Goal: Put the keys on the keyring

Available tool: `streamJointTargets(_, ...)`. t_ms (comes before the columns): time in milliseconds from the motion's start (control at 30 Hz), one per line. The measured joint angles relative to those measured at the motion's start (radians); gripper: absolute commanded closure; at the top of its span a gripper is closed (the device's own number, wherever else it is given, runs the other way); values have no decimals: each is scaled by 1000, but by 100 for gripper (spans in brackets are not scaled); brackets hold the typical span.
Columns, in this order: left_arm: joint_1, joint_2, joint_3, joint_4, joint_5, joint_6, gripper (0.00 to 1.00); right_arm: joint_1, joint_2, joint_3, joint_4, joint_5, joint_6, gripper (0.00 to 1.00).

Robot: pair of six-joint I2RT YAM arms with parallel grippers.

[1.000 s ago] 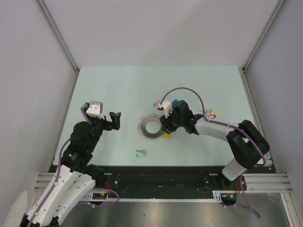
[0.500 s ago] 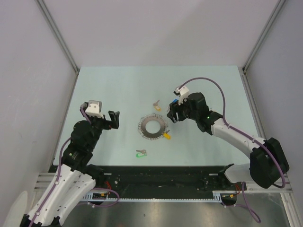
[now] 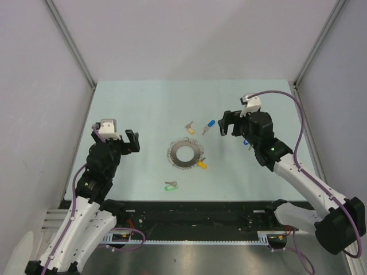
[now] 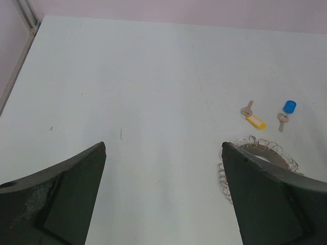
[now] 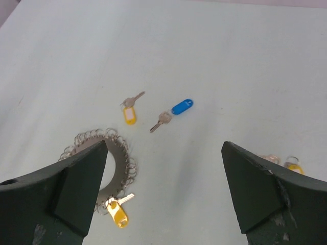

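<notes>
The keyring (image 3: 184,153) lies flat mid-table, a grey disc fringed with small wire loops (image 5: 118,153). A yellow-tag key (image 3: 201,164) (image 5: 117,214) lies touching its fringe on the near right. Loose keys lie beyond it: another yellow-tag one (image 3: 189,126) (image 5: 130,113) and a blue-tag one (image 3: 208,124) (image 5: 176,109). A green-tag key (image 3: 170,185) lies nearer the arms. My right gripper (image 3: 229,124) (image 5: 164,144) hangs open and empty, right of the keyring. Well left of it, my left gripper (image 3: 132,141) (image 4: 163,146) is open and empty too.
A small bunch of further keys (image 5: 286,164) lies at the right, under my right arm (image 3: 269,150) and mostly hidden by it in the top view. Grey walls and metal rails (image 3: 307,129) border the pale table on three sides.
My right gripper has let go of the yellow-tag key at the keyring, opened wide, and drawn back up and to the right. The left gripper has shifted slightly left.
</notes>
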Motion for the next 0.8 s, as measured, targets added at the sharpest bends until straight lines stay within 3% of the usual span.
streamJointTargets(300,51,-6,0,-18,-51,-24,0,-145,-62,-27,4,15,110,0)
streamJointTargets(800,55,-95,-3,-3,-101,-24,0,-158,-161,-63,6,40,92,0)
